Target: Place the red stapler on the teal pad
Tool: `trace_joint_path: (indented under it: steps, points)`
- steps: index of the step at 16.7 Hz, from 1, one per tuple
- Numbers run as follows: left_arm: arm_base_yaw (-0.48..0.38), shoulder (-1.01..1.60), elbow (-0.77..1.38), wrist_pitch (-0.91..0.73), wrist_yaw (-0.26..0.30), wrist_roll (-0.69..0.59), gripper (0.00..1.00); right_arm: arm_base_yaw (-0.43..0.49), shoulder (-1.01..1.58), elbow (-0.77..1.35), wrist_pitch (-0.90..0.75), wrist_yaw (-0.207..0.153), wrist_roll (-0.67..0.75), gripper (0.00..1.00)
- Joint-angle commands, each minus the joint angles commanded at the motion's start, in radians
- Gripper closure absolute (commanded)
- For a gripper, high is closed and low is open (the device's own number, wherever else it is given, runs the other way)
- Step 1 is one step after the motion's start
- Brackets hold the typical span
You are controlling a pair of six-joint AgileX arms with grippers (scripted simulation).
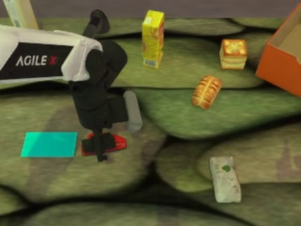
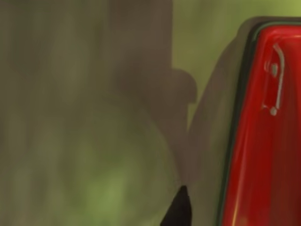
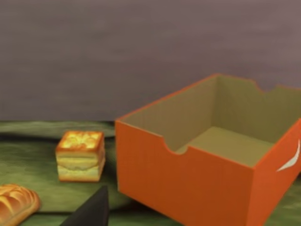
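Top view, lower left: left arm reaches down over the table (image 1: 188,197). Teal pad (image 1: 49,144) lies bare; red stapler (image 1: 117,142) rests just right of it, not yet moved. Left pincer (image 1: 101,147) straddles the stapler, evidently for pickup; finger spread cannot be determined.

A yellow carton (image 1: 153,39) stands upright at the far middle of the worktop (image 1: 188,61), which has a mottled green stone pattern. To its right sits a small square layered cake (image 1: 233,53), with a golden bread loaf (image 1: 206,92) lying nearer and slightly left of it, and an open, empty orange box (image 1: 282,52) at the far right edge. A white wrapped packet with a green mark (image 1: 225,179) lies near the right front, and a pale carton (image 1: 19,13) stands at the far left corner.
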Motion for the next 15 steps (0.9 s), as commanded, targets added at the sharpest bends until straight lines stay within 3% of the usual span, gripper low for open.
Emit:
trace_joint_path:
  steps: [4, 15]
  points:
    - [0.0, 0.0, 0.0, 0.0, 0.0, 0.0, 0.98, 0.0, 0.0, 0.0, 0.0, 0.0, 0.0, 0.0]
    - [-0.001, -0.006, 0.014, -0.017, 0.0, 0.004, 1.0, 0.0, 0.0, 0.0, 0.0, 0.0, 0.0, 0.0]
